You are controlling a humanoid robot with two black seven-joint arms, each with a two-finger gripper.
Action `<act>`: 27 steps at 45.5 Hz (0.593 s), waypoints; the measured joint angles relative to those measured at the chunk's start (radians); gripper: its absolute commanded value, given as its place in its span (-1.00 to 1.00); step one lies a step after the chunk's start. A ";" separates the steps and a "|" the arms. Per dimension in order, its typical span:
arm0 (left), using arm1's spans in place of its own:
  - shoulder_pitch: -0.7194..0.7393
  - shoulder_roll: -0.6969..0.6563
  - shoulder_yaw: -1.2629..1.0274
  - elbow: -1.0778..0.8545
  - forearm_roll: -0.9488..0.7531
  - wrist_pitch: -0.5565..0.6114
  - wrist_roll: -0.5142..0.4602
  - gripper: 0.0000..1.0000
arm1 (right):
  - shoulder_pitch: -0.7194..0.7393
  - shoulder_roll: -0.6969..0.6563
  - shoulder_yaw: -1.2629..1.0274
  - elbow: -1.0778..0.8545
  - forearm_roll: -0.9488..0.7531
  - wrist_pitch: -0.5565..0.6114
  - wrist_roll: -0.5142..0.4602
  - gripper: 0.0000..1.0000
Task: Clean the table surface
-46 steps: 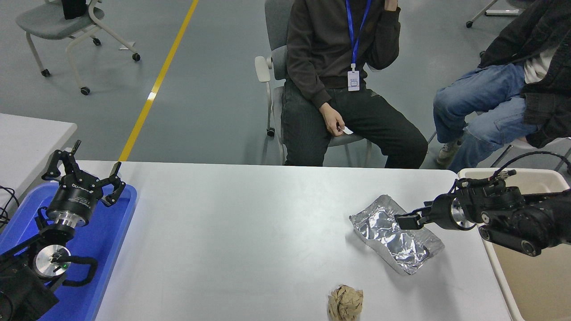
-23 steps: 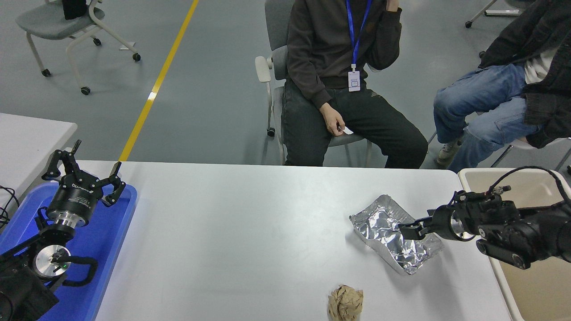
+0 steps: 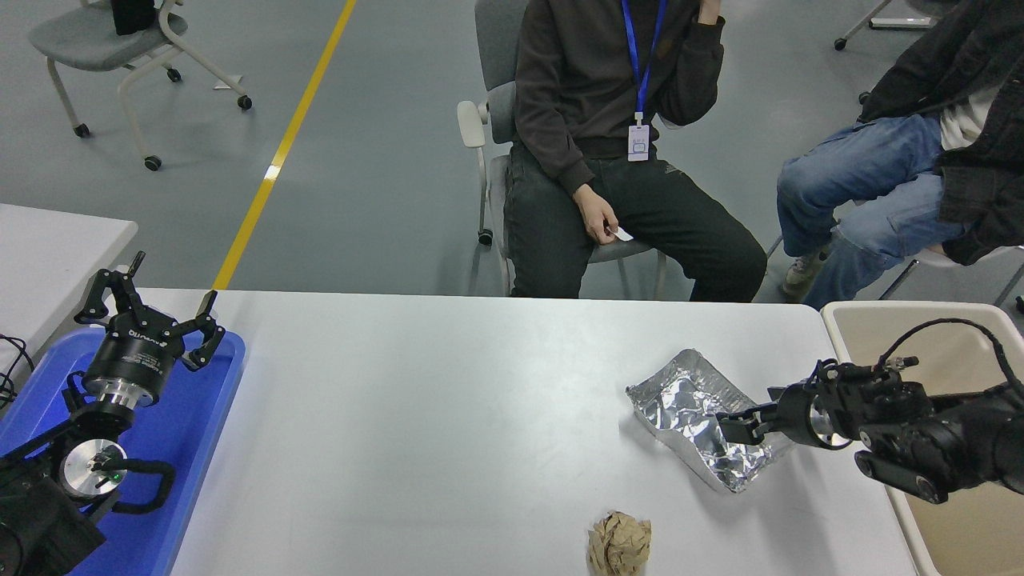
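The table surface (image 3: pixel 440 416) is a wide grey-white top with rounded corners. A crumpled silver foil tray (image 3: pixel 684 400) lies on its right part. A crumpled brown paper ball (image 3: pixel 620 544) sits near the front edge, below the tray. My right gripper (image 3: pixel 744 416) reaches in from the right and hangs low over the tray's right half, open, holding nothing. My left gripper (image 3: pixel 148 308) is parked at the lower left over a blue tray (image 3: pixel 200 416), its fingers spread open.
A beige bin (image 3: pixel 848 320) stands against the table's right end, under my right arm. Two people sit on chairs at the far side. The corner of a second table (image 3: pixel 48 240) shows at the left. A wheeled chair is at the top left.
My right gripper has dropped lower and come a little nearer, down onto the foil tray's right half. The tray and paper ball have not moved. The left arm stayed still.
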 measured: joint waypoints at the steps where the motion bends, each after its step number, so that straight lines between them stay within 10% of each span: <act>1: 0.000 0.000 0.000 0.000 0.000 0.000 0.000 1.00 | -0.003 0.002 -0.002 -0.004 0.000 -0.004 0.000 0.80; 7: 0.000 0.000 0.000 0.000 0.000 0.000 0.000 1.00 | -0.019 0.017 -0.016 -0.029 -0.001 -0.032 0.005 0.62; 14: 0.000 0.000 0.000 0.000 0.000 0.000 0.000 1.00 | -0.026 0.026 -0.032 -0.046 -0.001 -0.049 0.015 -0.50; 20: 0.000 0.000 0.000 0.000 0.000 0.000 0.000 1.00 | -0.026 0.030 -0.043 -0.053 -0.001 -0.054 0.019 -1.00; 27: 0.000 0.000 0.000 0.000 0.000 0.000 0.000 1.00 | -0.022 0.032 -0.054 -0.058 -0.001 -0.055 0.021 -1.00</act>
